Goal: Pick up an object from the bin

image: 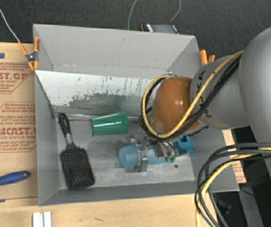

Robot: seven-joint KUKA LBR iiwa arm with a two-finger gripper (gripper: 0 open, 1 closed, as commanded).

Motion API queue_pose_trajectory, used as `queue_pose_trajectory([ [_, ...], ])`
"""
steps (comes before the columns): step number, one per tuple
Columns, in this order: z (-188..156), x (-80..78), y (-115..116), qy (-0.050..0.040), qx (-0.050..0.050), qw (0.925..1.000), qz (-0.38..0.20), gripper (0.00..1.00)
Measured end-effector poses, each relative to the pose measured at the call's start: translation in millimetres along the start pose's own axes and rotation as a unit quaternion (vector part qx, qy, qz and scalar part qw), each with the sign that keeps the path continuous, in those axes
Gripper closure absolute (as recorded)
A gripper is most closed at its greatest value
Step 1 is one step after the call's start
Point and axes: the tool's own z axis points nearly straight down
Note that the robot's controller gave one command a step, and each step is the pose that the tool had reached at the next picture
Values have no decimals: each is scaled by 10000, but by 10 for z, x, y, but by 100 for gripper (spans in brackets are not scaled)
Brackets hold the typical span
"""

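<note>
Grey bin (112, 51) floor: pale blue thing (126, 156) just beside the pincer (146, 156)

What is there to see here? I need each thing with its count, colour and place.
bin: one, grey, centre
hairbrush: one, black, bin floor, left
cup: one, green, on its side, mid-floor
rounded thing: one, light blue, floor, lower middle
blocky thing: one, brighter blue, floor, right
gripper: one, metal, right beside the rounded thing
arm: one, grey, with orange cover, from the right
</note>
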Motion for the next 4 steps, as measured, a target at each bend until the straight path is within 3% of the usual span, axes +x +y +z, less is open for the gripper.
queue_pose_trajectory([
  [4, 0, 0, 0, 0, 0, 10000, 0, 100],
])
